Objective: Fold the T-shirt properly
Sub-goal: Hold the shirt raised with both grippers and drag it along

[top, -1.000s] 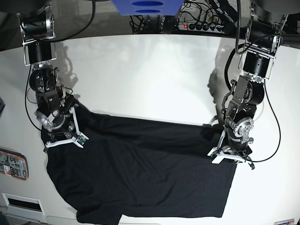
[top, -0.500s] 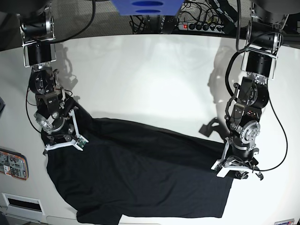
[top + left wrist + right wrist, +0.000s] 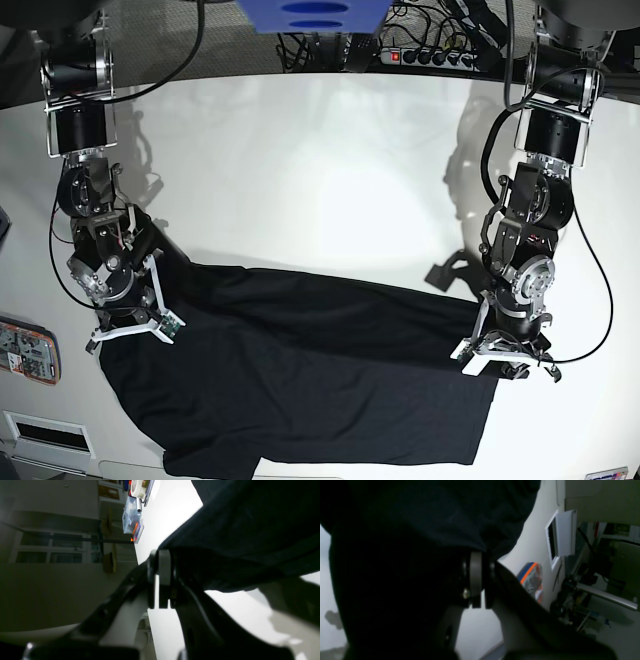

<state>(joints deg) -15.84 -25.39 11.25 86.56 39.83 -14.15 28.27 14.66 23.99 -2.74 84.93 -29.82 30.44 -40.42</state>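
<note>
The black T-shirt [image 3: 300, 380] lies spread across the front half of the white table [image 3: 320, 170], its far edge doubled over toward the front. My left gripper [image 3: 505, 352], on the right of the base view, is shut on the shirt's right edge. Up close, the left gripper [image 3: 163, 555] pinches dark cloth of the T-shirt [image 3: 250, 530]. My right gripper [image 3: 130, 328] is shut on the shirt's left edge. In its wrist view the right gripper [image 3: 477, 555] clamps the T-shirt [image 3: 445, 512], which fills most of the picture.
A power strip [image 3: 430, 57] and cables run along the table's back edge under a blue object [image 3: 310, 15]. A colourful packet [image 3: 28, 350] and a white box [image 3: 45, 432] sit at the front left. A clear plastic box [image 3: 131, 517] stands on the table, near its edge.
Both grippers have moved toward the front of the table with the cloth. The shirt's far edge has come forward and the visible cloth is narrower from back to front.
</note>
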